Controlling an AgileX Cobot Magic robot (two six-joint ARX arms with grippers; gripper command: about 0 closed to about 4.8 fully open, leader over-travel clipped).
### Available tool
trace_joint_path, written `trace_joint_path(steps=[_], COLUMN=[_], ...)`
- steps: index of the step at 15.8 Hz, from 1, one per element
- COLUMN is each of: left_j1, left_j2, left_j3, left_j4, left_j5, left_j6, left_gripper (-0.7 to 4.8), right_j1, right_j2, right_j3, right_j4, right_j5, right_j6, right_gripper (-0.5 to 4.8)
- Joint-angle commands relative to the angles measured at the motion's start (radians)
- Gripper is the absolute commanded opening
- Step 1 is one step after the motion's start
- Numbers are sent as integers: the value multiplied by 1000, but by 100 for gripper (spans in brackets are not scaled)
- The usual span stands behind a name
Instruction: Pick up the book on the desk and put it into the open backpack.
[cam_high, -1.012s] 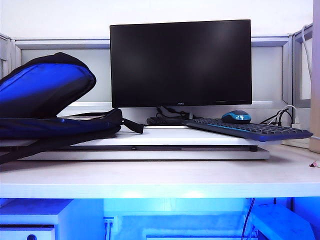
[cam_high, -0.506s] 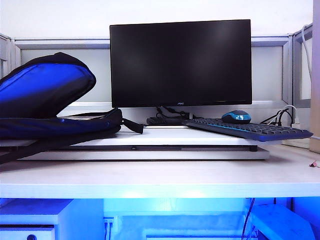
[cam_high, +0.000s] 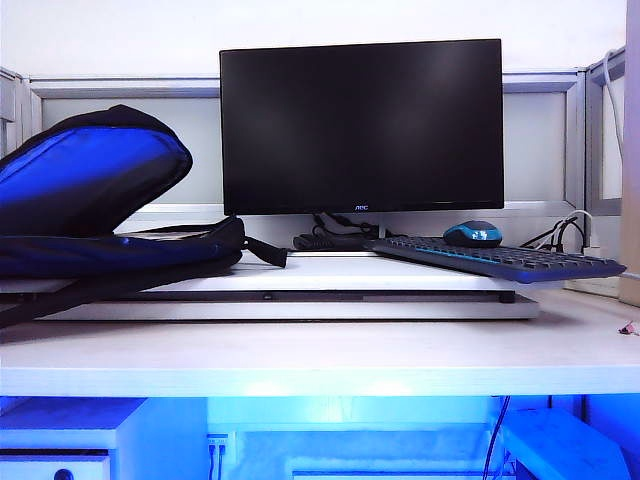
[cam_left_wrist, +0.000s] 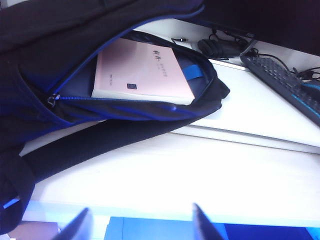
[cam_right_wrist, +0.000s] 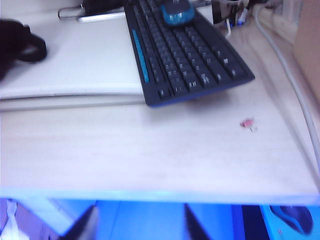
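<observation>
desk (cam_right_wrist: 150, 150) | book (cam_left_wrist: 142, 70) inside backpack (cam_left_wrist: 60, 55) | left tool (cam_left_wrist: 137, 225), right tool (cam_right_wrist: 137, 222): jaws apart, empty

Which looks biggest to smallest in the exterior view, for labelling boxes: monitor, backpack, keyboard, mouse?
1. monitor
2. backpack, though it is cut off at the picture's edge and sits nearer the camera, so its rank against the monitor is unsure
3. keyboard
4. mouse
</observation>
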Motion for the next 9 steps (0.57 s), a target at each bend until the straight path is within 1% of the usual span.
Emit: trace_joint_path(steps=[1,2,3,4,5,7,9], left_j1=[1,1,1,1,1,1,0], left_j2=[0,0,0,0,0,0,0], left_j3=[-42,-63,-84,-115,-129,-148,-151], left_j4=[36,43,57,88,103,125,130], left_j5=[-3,-3,-2,-2,-2,0,2], left_j6=[3,6,10,32,44,64,78], left_gripper=[267,253,206,156,123,60,27], right_j1=[0,0,0,0,0,0,-1], right_j2=[-2,-2,-1,-2,-2,-2,-2], right_j3=[-41,-56,-73,-91,-101,-116,-134], right_j4=[90,101,110,116,117,118,150], right_j5=[3,3,-1,-1,0,0,18], right_j6=[1,1,1,1,1,0,-2], right_gripper=[174,150,133,100,73,0,-6])
